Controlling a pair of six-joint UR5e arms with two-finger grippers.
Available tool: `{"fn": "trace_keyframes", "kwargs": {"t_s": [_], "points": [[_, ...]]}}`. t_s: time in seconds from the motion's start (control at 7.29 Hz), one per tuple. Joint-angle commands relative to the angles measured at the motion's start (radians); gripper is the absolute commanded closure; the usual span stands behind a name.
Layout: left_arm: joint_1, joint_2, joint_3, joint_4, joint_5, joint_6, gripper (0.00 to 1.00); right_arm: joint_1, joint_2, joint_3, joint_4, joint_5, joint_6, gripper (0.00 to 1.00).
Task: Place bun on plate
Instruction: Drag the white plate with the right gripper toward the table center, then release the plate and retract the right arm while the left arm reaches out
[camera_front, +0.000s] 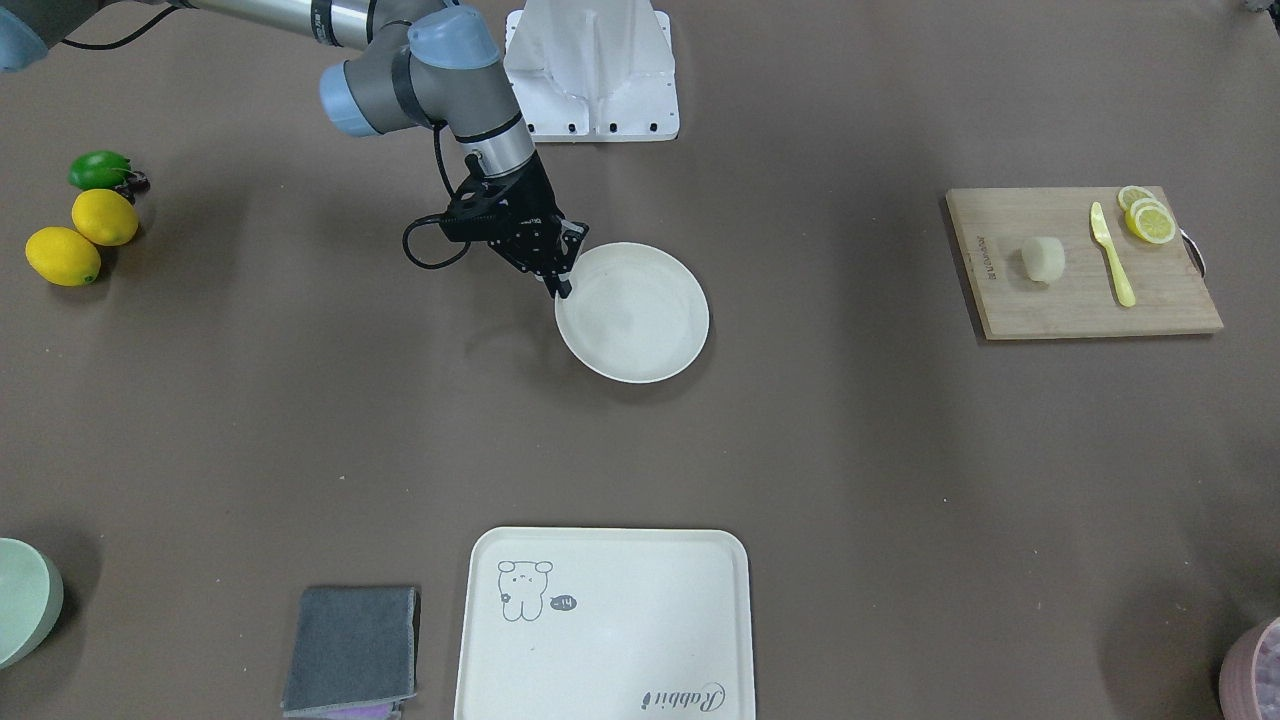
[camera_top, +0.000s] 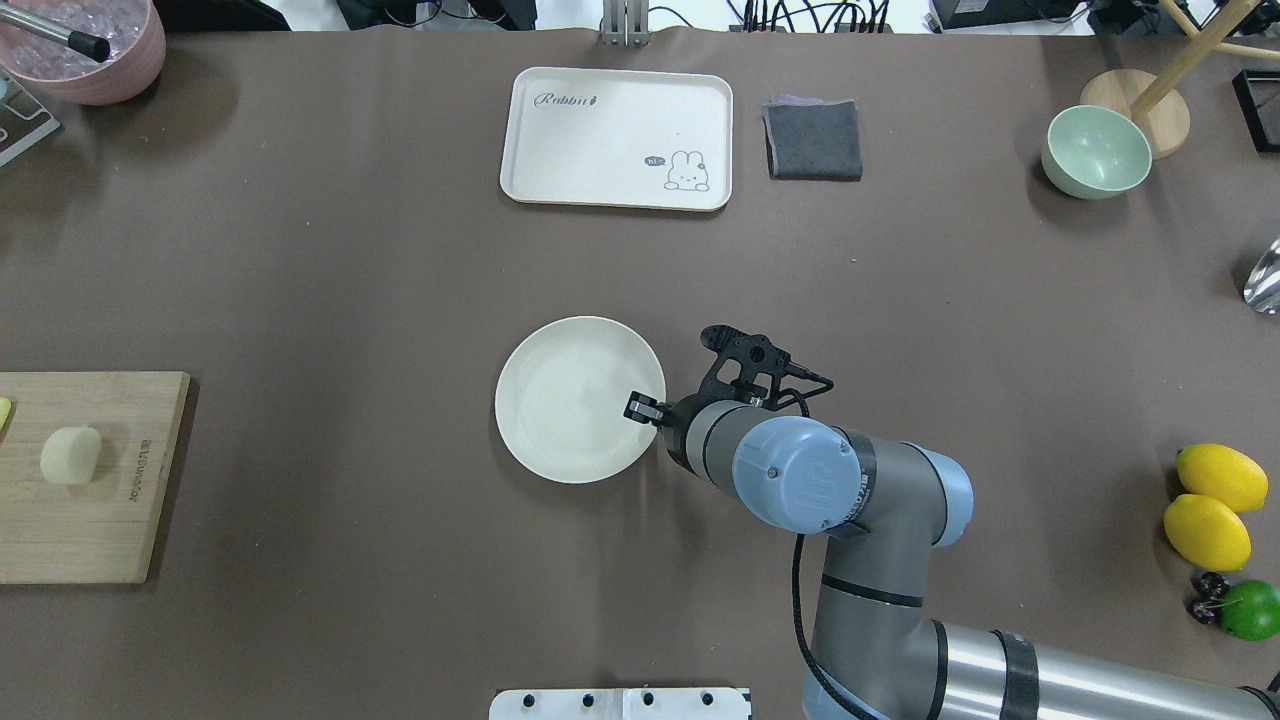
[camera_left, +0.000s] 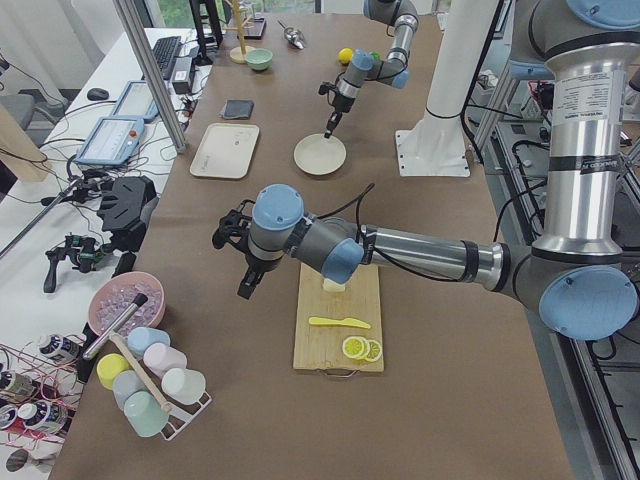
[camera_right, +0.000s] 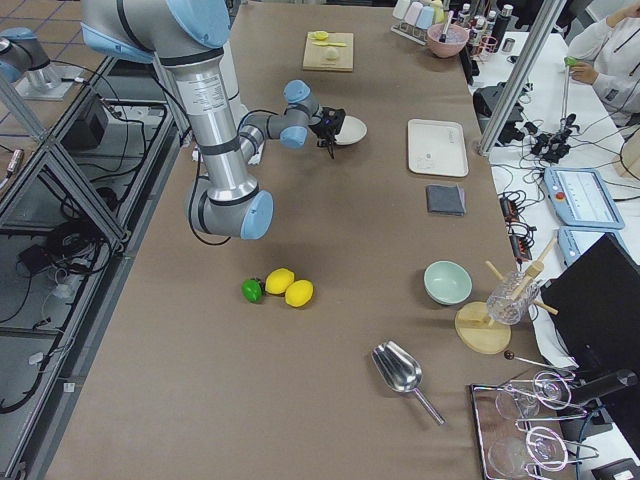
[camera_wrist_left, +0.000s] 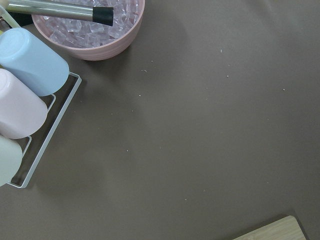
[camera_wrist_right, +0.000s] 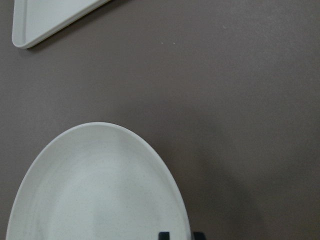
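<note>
Overhead view, read from the bottom edge upward. The right arm enters at lower right. Its right gripper (camera_top: 645, 410) meets the right rim of the plate (camera_top: 560, 400) at centre frame. The wrist view shows one finger on each side of the rim, set close, but the gripper is letting go of the plate. The raised rim is probably the only purchase that a shallow plate offers.

At the same depth, at the left edge, the bun (camera_top: 70, 456) rests on the board (camera_top: 90, 530), well apart from the bare plate; the transfer is judged not yet begun. The left gripper (camera_left: 245, 288), seen only in the side view, hangs just beside the board, probably staged for the bun. It is wide open.

Counts:
- One bun, one plate and one board.
- Two lemons (camera_top: 1221, 477) and one lime (camera_top: 1250, 609), at lower right.
- One tray (camera_top: 600, 140), one cloth (camera_top: 813, 140) and one bowl (camera_top: 1095, 150), farthest, along the top.
</note>
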Motion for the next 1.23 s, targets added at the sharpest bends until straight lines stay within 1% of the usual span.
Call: {"fn": "trace_keyframes", "kwargs": {"t_s": [0.0,0.14,0.27,0.41,0.55,0.69,0.82,0.96,1.1], "points": [[0.000,0.001,0.000,0.000,0.000,-0.030,0.02,0.056,0.005,0.055,-0.076,0.029,-0.061,0.00],[0.005,0.009,-0.012,-0.026,0.000,-0.129,0.02,0.141,0.005,0.151,-0.230,0.171,-0.123,0.00],[0.058,0.055,-0.012,-0.134,0.001,-0.238,0.01,0.233,0.000,0.217,-0.338,0.291,-0.182,0.00],[0.160,0.078,-0.004,-0.259,0.017,-0.408,0.01,0.332,-0.012,0.251,-0.427,0.378,-0.283,0.00],[0.240,0.104,-0.007,-0.294,0.029,-0.508,0.02,0.440,-0.032,0.279,-0.499,0.481,-0.420,0.00],[0.309,0.135,-0.010,-0.337,0.079,-0.584,0.03,0.531,-0.105,0.316,-0.527,0.562,-0.569,0.00],[0.387,0.168,-0.010,-0.398,0.125,-0.648,0.03,0.602,-0.197,0.354,-0.527,0.616,-0.710,0.00],[0.455,0.184,-0.009,-0.405,0.171,-0.664,0.03,0.657,-0.286,0.386,-0.527,0.647,-0.826,0.00],[0.538,0.196,-0.004,-0.405,0.255,-0.670,0.03,0.720,-0.366,0.399,-0.521,0.683,-0.945,0.00]]}}
